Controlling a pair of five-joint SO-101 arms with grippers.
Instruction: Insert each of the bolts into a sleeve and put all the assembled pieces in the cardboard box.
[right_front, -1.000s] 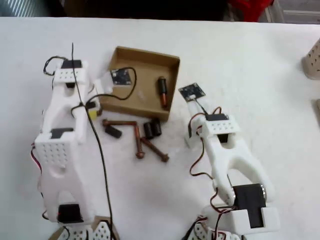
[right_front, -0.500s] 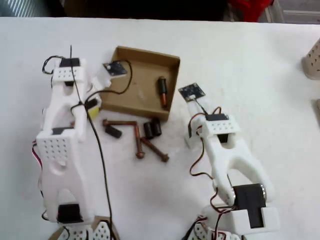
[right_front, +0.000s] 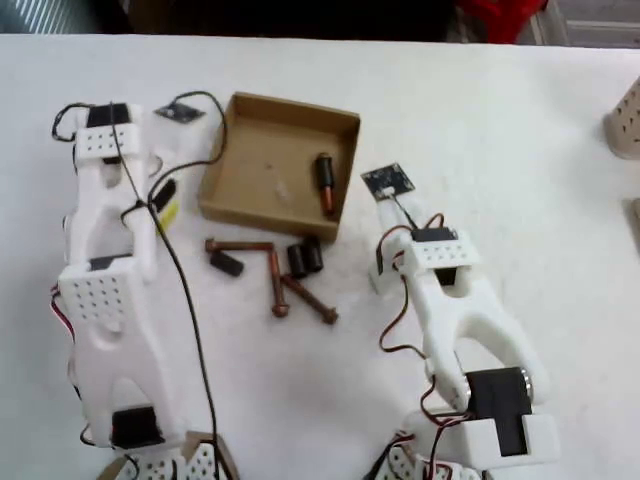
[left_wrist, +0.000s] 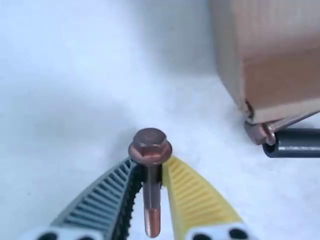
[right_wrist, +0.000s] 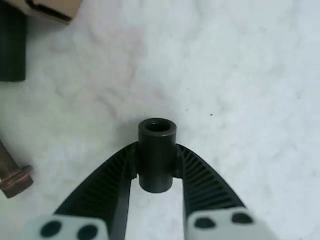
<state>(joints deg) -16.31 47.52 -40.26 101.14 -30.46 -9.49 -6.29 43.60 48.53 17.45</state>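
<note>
Left tool (left_wrist: 150, 165): clamped on bolt (left_wrist: 150, 150) shank, head outward beyond tips. Right tool (right_wrist: 156, 150): clamped on sleeve (right_wrist: 157, 131), bore facing outward. Tools well apart, cardboard box (right_front: 260, 218) between; axes need lining up.

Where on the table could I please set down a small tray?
The white table lies bare right of the brown cardboard box, and between the white left arm and right arm nearer their bases. Crowded: loose copper bolts and black sleeves in front of the box.
</note>
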